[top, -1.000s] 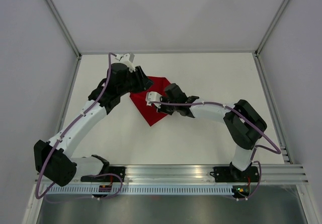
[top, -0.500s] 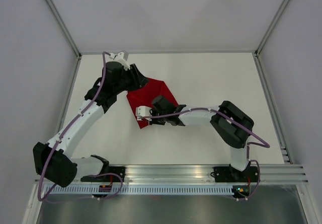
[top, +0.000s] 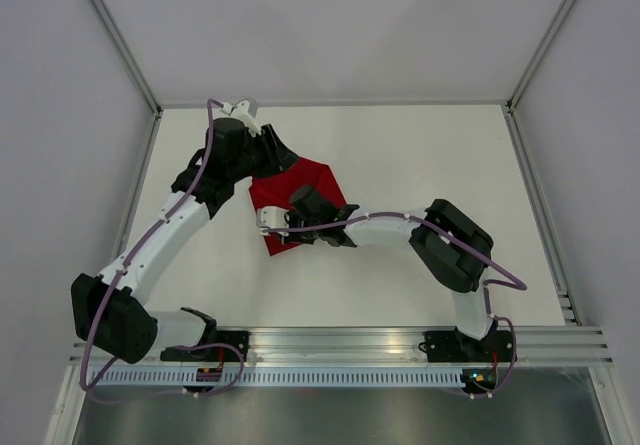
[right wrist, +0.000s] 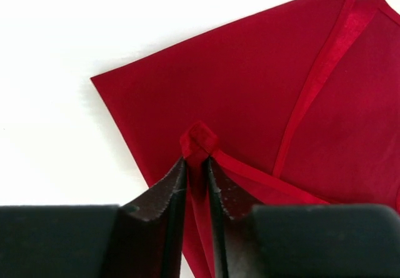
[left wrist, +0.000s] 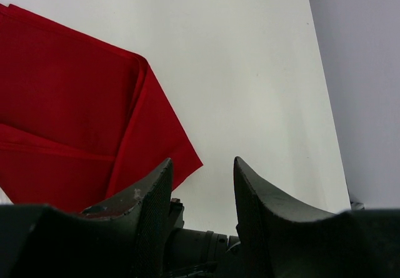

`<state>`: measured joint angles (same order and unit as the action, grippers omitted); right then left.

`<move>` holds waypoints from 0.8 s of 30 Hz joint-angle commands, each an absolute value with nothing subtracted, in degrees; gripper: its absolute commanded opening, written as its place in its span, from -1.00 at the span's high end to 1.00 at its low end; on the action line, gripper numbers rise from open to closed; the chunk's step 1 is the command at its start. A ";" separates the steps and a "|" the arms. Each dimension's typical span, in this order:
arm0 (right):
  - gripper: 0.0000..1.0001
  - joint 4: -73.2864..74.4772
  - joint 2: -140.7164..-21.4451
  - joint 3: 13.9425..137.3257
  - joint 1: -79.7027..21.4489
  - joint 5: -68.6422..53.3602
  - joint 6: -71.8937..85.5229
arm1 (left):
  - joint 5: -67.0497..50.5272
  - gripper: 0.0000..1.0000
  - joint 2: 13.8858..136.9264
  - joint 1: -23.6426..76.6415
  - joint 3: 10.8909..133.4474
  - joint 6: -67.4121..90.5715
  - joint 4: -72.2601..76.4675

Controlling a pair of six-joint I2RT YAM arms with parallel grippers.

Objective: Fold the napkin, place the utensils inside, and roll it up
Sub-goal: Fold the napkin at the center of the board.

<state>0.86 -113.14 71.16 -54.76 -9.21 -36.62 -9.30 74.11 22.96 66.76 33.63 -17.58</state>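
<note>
The right gripper [top: 267, 227] is letting go of the red napkin [top: 312, 177] on the counter [top: 430, 155].
Top: the napkin is lying folded between both arms. Left wrist: the left gripper [left wrist: 200, 165] is hovering with fingers apart, empty, by its corner. Right wrist: jaws are opening around a raised fold.

Gaping pincer [left wrist: 203, 163] near folded napkin [left wrist: 69, 115]

No text, label, brand, number or sign can be read in any of the three views. The napkin [right wrist: 250, 90] is plain red with no print or tag showing.
</note>
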 commanded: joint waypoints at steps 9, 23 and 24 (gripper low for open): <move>0.29 2.99 -115.14 75.85 -56.34 -15.73 -34.37 | -11.95 -0.05 77.69 21.36 71.28 34.10 -17.23; -0.20 4.84 -109.17 75.94 -56.87 -16.97 -31.03 | -9.59 -0.07 84.19 17.23 74.97 37.17 -17.58; -0.20 4.83 -108.38 75.42 -56.87 -16.18 -30.42 | -6.71 -0.06 84.29 16.97 74.62 37.70 -17.58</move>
<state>5.56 -113.71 75.18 -56.77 -15.40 -32.51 -10.31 83.20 17.80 73.08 34.04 -17.61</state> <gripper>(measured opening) 0.600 0.534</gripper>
